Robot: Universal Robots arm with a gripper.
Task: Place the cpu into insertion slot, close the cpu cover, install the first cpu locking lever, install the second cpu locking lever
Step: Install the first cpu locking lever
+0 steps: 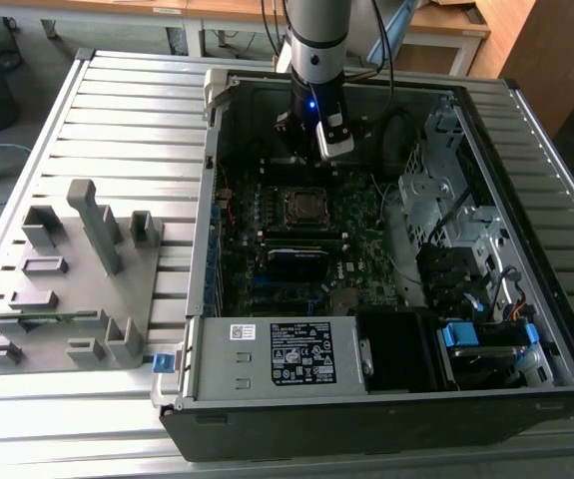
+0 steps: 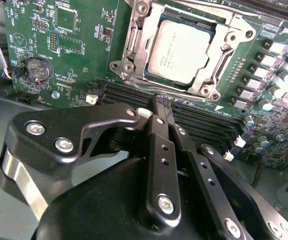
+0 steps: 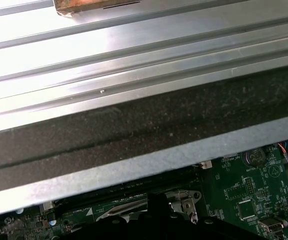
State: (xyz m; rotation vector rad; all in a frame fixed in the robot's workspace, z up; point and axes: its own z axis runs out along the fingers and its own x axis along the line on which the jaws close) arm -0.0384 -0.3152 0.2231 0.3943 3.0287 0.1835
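- Hovering over the motherboard (image 2: 78, 55) inside the open PC case (image 1: 526, 299): claw (image 2: 159, 107), fingers pressed together, gripping nothing, just beside the insertion slot (image 2: 133, 50).
- cpu (image 2: 179, 50) sits seated in the slot, silver top facing up.
- cpu cover (image 2: 211, 70) lies flat around the chip, framing it.
- Exterior view: arm above the socket; grey fixture block (image 1: 77, 289) on the table (image 1: 127, 110), exterior view's left of the case.

Open computer case (image 1: 386, 389) on slatted table (image 1: 117, 110), arm (image 1: 316, 60) above motherboard (image 1: 296, 249), grey fixture (image 1: 77, 289) beside
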